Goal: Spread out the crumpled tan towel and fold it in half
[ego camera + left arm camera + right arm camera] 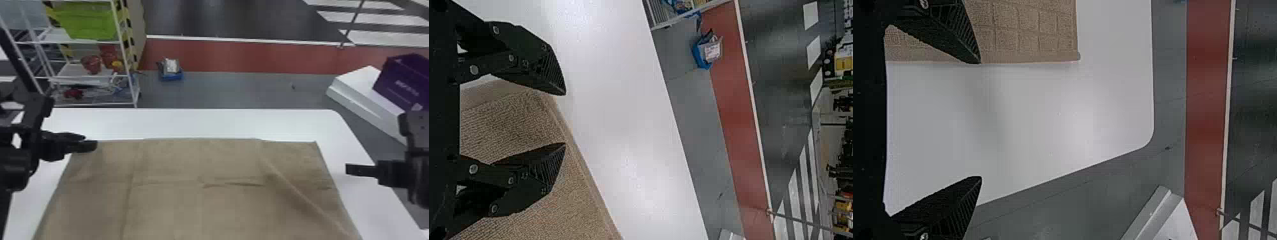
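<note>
The left gripper is over the towel's far left corner, fingers well apart, gripping nothing. The tan towel lies spread on the white table, lightly creased. Near its right edge is the right gripper, its fingers parted wide and empty.

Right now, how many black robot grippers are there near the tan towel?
2. The left black gripper is at the far left corner of the tan towel; the right gripper is beside its right edge.
</note>
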Controlling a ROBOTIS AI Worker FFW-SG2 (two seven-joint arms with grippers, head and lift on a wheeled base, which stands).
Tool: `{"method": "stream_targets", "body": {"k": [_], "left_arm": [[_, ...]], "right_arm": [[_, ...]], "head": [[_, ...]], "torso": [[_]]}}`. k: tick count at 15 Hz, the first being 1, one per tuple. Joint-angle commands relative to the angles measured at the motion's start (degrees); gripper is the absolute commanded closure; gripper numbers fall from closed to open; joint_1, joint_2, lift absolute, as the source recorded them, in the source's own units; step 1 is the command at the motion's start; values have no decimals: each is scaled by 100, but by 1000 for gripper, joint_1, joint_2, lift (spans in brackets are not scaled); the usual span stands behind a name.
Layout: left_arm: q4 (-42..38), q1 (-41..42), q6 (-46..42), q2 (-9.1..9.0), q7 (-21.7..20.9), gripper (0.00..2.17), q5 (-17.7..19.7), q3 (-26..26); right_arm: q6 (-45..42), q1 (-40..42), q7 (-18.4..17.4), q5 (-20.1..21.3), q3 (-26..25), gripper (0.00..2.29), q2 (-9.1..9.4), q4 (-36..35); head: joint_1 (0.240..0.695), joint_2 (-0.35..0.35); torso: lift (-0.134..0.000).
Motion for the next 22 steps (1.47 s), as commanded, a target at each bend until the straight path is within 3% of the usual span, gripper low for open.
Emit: {"method": "stream_targets", "body": {"k": [1,11,12,13,16,19,22], "left_arm": [[8,-9,8,10,15,667,-21,9],[272,-71,43,107,129,657,-56,0],[272,-71,43,116,103,734,-73,-9],[272,-71,43,116,94,1021,-73,0],[-9,132,43,98,85,1082,-12,35],[-247,299,61,63,15,1082,6,105],[-335,378,61,54,-29,1082,32,149]], "right_arm": [[0,-8,0,6,0,46,0,-1],[0,-43,9,-11,9,46,0,-1],[0,-43,9,-11,0,43,0,-1],[0,-43,9,-11,-18,46,0,-1],[-18,-113,9,-3,-26,46,-9,26],[-35,-491,9,59,44,46,-9,404],[-176,-1185,0,41,220,83,9,1406]], "head": [[695,-85],[695,-67],[695,-66],[695,-65],[695,-67],[695,-72],[695,-71]], "torso": [[-124],[-124],[-124],[-124],[-124],[-124],[-124]]}}
